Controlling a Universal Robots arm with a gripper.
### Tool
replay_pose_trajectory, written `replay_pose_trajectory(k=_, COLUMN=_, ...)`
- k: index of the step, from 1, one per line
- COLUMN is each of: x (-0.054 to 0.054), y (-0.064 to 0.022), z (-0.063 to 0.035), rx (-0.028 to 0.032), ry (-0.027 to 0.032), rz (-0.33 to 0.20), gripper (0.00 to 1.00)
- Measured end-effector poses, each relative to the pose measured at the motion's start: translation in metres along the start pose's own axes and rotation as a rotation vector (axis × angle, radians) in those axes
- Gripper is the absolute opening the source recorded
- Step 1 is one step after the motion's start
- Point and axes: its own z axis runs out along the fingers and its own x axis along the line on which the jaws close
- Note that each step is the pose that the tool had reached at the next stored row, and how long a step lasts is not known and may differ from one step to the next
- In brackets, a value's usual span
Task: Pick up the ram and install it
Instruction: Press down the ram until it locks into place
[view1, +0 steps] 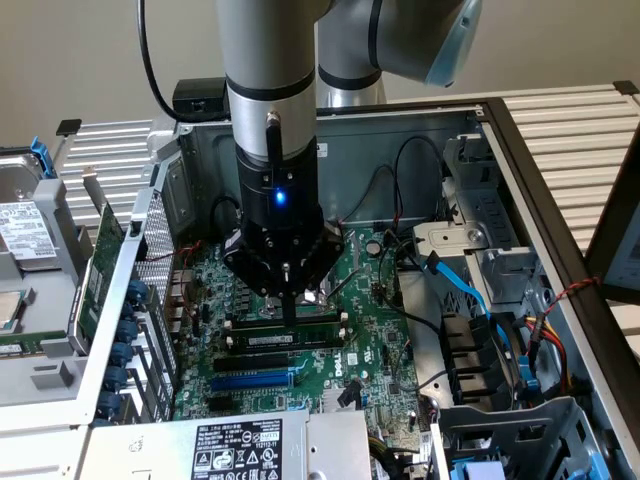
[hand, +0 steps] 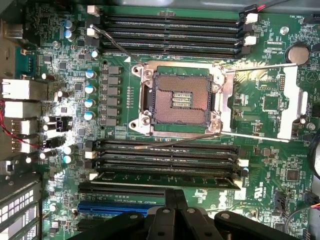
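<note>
The ram (view1: 262, 341), a thin green stick with a white label, lies along a black memory slot on the motherboard (view1: 375, 330), inside the open computer case. In the wrist view the ram (hand: 135, 178) fills the slot nearest the black and blue expansion slots. My gripper (view1: 290, 312) hangs straight down over the stick's middle with its fingers shut together. The tips are at the ram's top edge, with nothing between them. In the wrist view the gripper (hand: 173, 196) has its closed tips right at the stick.
The bare CPU socket (hand: 180, 100) sits between two banks of memory slots (hand: 170, 30). A blue expansion slot (view1: 250, 381) lies in front of the ram, beyond a black one. Blue and black cables (view1: 460, 285) crowd the drive bay on the exterior view's right. The power supply (view1: 235, 450) is in front.
</note>
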Motion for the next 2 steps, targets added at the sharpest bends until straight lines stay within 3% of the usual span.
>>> replay_pose_trajectory(k=2, x=0.0, y=0.0, z=0.0, rx=0.0, ry=0.0, rz=0.0, gripper=0.11)
